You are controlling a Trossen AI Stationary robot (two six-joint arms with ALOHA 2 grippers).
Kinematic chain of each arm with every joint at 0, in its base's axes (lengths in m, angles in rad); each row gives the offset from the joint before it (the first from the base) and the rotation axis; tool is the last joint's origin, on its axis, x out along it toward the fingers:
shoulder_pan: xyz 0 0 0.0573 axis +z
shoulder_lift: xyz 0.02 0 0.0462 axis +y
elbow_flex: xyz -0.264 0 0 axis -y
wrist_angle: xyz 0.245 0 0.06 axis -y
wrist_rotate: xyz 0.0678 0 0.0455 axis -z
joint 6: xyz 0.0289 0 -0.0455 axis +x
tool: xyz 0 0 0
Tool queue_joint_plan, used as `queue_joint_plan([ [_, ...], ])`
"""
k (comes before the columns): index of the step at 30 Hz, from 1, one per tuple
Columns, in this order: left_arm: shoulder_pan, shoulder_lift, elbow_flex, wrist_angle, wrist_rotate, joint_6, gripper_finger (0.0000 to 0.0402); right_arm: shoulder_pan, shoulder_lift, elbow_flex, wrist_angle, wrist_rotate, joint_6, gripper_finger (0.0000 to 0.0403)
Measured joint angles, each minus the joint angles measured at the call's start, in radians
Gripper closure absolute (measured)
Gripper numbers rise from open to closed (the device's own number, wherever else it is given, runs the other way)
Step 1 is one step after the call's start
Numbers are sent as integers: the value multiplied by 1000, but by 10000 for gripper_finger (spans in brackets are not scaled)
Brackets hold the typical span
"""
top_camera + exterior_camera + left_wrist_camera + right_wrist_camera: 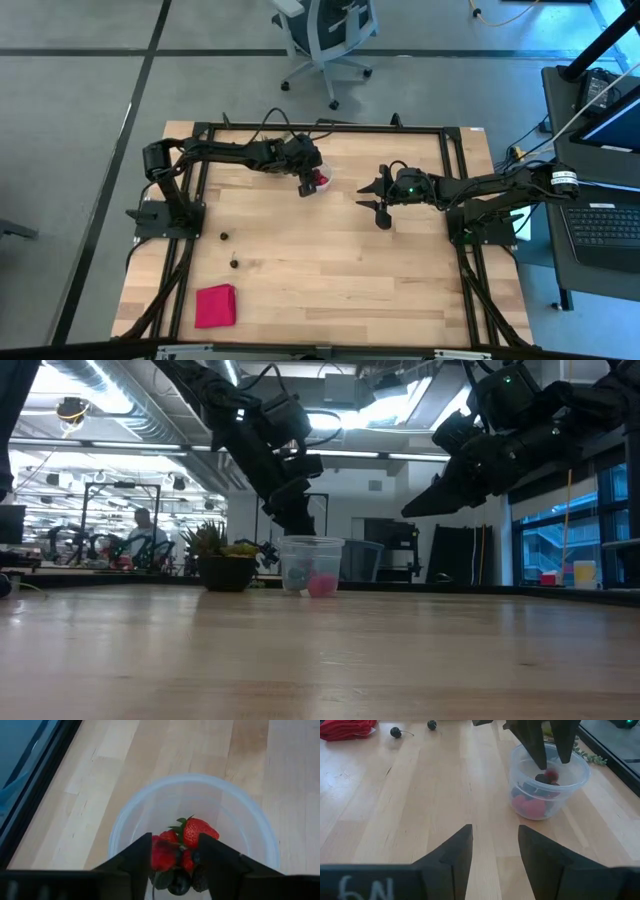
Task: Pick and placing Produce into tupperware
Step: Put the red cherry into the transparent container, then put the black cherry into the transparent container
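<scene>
Far left, a red cloth (pixel 216 305) lies near the table's (pixel 330 280) front edge, and two dark cherries (pixel 234 263) sit loose on the wood beyond it. Over to the left gripper (pixel 548 751), fingers parted above the clear tupperware (pixel 546 787), strawberries (pixel 199 832) and dark fruit piled inside. On the right, the right gripper (pixel 380 203) hovers well apart, fingers spread, nothing held.
</scene>
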Motion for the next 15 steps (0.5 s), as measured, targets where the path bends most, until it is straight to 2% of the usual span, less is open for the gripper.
queue_joint_plan([
  [4,0,-1,0,1,0,-5,212,0,0,0,0,0,0,242],
  [8,-3,-34,0,-27,1,-3,201,0,0,0,-4,0,0,242],
  [15,-41,-207,0,-267,-5,3,204,0,0,0,-19,0,0,242],
])
